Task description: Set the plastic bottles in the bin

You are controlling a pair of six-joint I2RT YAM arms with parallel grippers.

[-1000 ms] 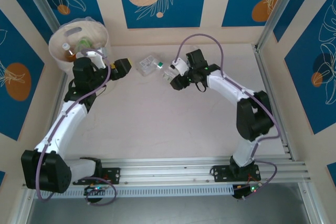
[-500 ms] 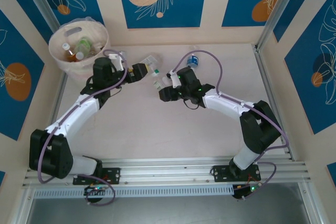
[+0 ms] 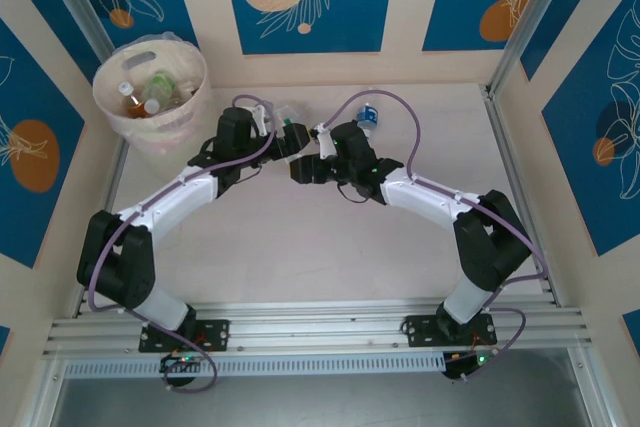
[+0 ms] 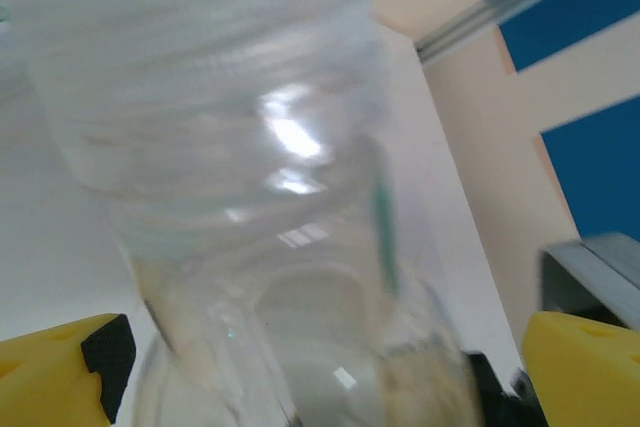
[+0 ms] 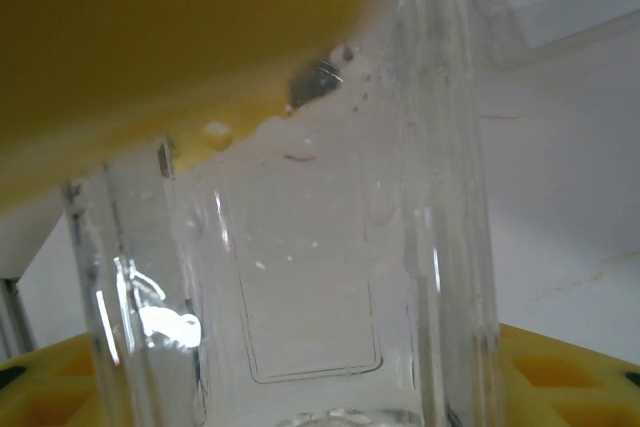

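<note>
The cream-white bin (image 3: 118, 107) stands at the back left with several plastic bottles (image 3: 146, 95) inside. My left gripper (image 3: 288, 140) is open around a clear bottle (image 3: 286, 119) held above the table. In the left wrist view that bottle (image 4: 250, 177) looms between the yellow fingertips (image 4: 585, 367) of the left gripper (image 4: 320, 372), which stand wide apart. Just right of it, my right gripper (image 3: 305, 169) is shut on the same clear, ribbed bottle (image 5: 320, 287), which sits between the yellow fingers (image 5: 565, 367) of the right gripper (image 5: 300, 392). A blue-labelled bottle (image 3: 367, 115) lies behind the right arm.
The two grippers nearly meet at the table's middle back. A blurred yellow shape (image 5: 150, 37) covers the top of the right wrist view. An aluminium rail (image 3: 510, 157) edges the table on the right, and patterned walls close it in behind.
The left arm swung right from the bin to the clear bottle, its jaws staying open. The right gripper moved left and nearer, still shut on that bottle.
</note>
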